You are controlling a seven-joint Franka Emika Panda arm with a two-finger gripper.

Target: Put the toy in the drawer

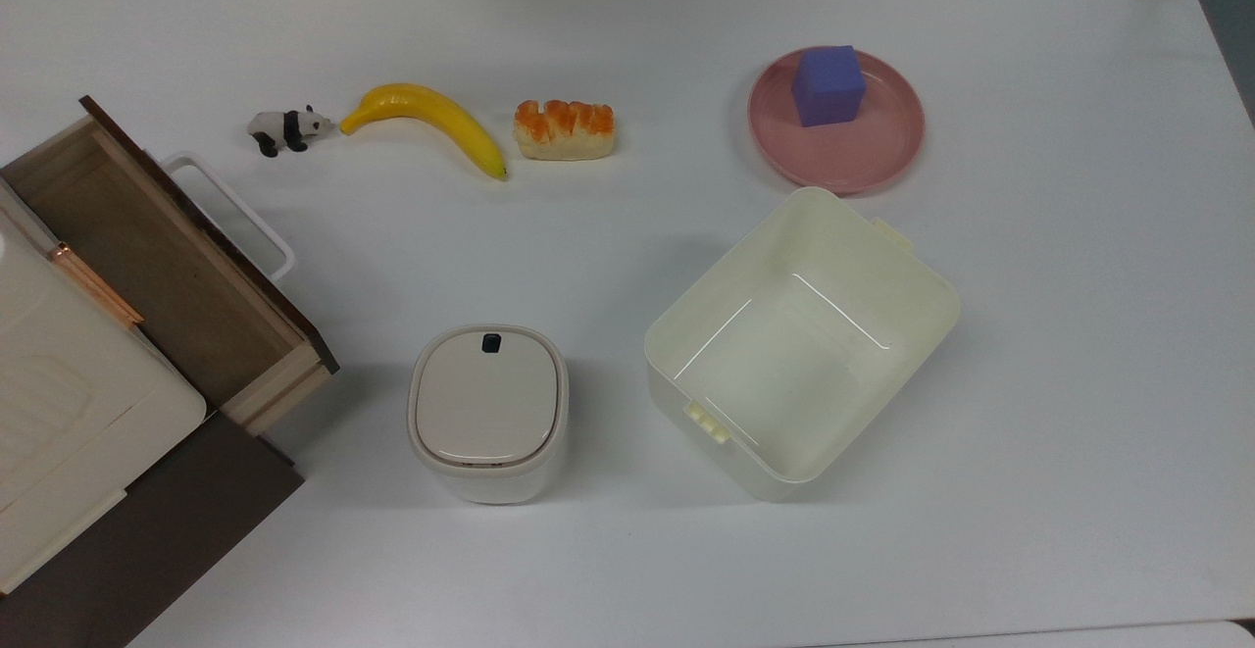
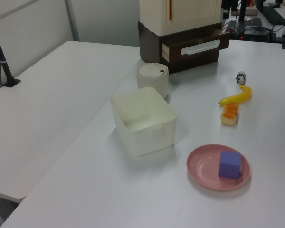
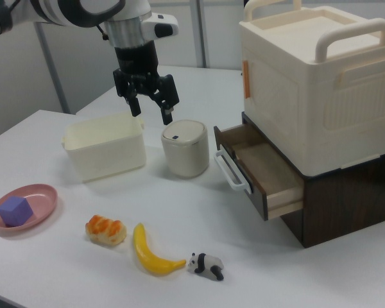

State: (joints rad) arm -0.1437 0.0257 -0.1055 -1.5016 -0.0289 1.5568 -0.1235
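The toy (image 1: 285, 128), a tiny black-and-white panda, stands on the white table beside the banana's tip; I also see the toy (image 2: 240, 77) in the left view and the toy (image 3: 206, 265) near the right view's bottom edge. The drawer (image 1: 167, 266) is pulled open at the top view's left, with a brown bottom and a white loop handle, and nothing lies in it. The drawer (image 3: 260, 168) juts from the dark cabinet in the right view, and the drawer (image 2: 195, 46) shows in the left view. My gripper (image 3: 151, 110) hangs open high above the table, empty, far from the toy.
A yellow banana (image 1: 428, 120) and a bread piece (image 1: 565, 129) lie in a row with the toy. A pink plate (image 1: 873, 153) carries a purple cube (image 1: 828, 85). A cream bin (image 1: 799, 344) and a lidded white canister (image 1: 488, 411) stand mid-table. A cream crate (image 3: 317, 77) tops the cabinet.
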